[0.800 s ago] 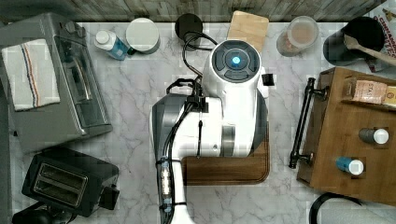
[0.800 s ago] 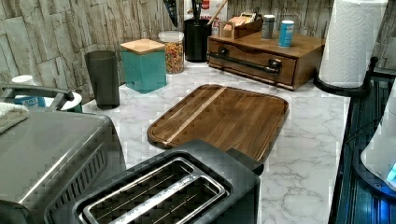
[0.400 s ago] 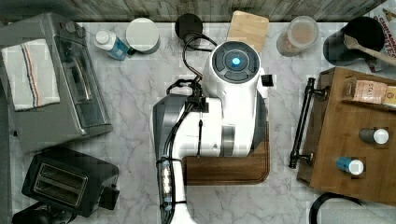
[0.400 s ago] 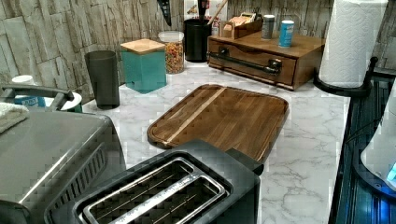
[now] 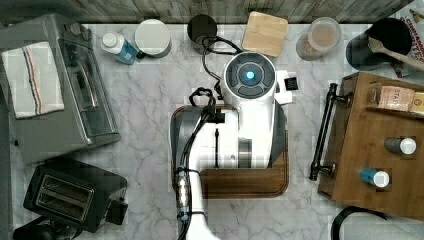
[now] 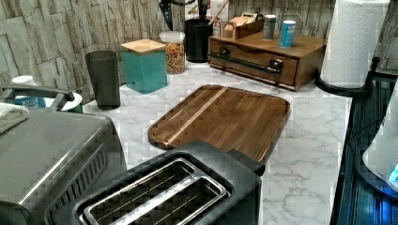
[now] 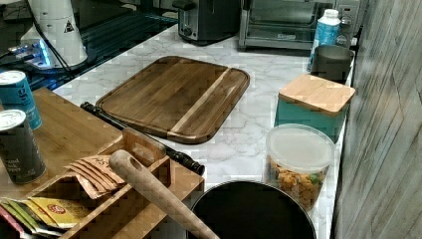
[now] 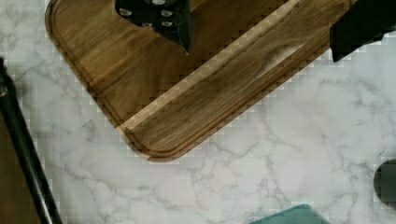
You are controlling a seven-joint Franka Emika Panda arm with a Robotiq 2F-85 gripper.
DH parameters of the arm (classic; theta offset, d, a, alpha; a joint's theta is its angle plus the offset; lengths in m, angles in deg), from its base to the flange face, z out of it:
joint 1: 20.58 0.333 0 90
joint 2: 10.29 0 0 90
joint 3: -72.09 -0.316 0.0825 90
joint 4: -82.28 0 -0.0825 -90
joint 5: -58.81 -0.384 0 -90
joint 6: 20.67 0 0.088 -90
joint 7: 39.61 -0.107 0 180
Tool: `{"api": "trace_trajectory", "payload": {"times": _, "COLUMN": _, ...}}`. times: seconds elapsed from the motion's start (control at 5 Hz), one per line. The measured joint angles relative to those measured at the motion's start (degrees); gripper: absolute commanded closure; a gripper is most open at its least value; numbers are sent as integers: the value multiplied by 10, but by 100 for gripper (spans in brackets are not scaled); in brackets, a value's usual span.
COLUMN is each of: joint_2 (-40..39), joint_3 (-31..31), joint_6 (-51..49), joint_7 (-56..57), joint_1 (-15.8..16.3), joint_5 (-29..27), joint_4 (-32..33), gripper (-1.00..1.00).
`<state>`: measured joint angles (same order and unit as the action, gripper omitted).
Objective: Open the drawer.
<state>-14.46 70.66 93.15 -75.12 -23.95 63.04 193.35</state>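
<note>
A robot claw (image 8: 261, 28) hangs wide open and empty above the cutting board's (image 8: 187, 88) corner, apart from the shut drawer (image 6: 253, 63) at the counter's (image 5: 150, 125) edge.

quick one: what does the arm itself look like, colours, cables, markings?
The arm is glossy white with dark grey sections and a round grey cap lit blue at its centre. Black cables run bundled along it. Black jaws in the wrist view.

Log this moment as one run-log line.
phase: approach | tool: open, above cutting board, holding nothing | drawer: closed | handle: untouched
</note>
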Motion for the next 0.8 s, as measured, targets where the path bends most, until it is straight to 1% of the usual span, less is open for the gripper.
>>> {"api": "trace_trajectory", "payload": {"times": 0.2, "joint_2": -6, "joint_3": 15, "joint_6": 13, "joint_7": 40, "joint_1": -2, "joint_5": 3, "joint_4": 16, "gripper": -100}}
{"api": "trace_trajectory", "payload": {"times": 0.4, "joint_2": -17, "joint_3": 34, "joint_6": 21, "joint_7": 114, "joint_1": -13, "joint_5": 3, "joint_4": 22, "gripper": -100}}
{"api": "trace_trajectory", "payload": {"times": 0.6, "joint_2": -28, "joint_3": 55, "joint_6": 37, "joint_7": 187, "joint_1": -30, "joint_5": 19, "joint_4": 24, "gripper": -100}}
{"api": "trace_trajectory", "payload": {"times": 0.8, "joint_2": -43, "joint_3": 78, "joint_6": 96, "joint_7": 204, "joint_1": -52, "joint_5": 31, "joint_4": 25, "gripper": -100}}
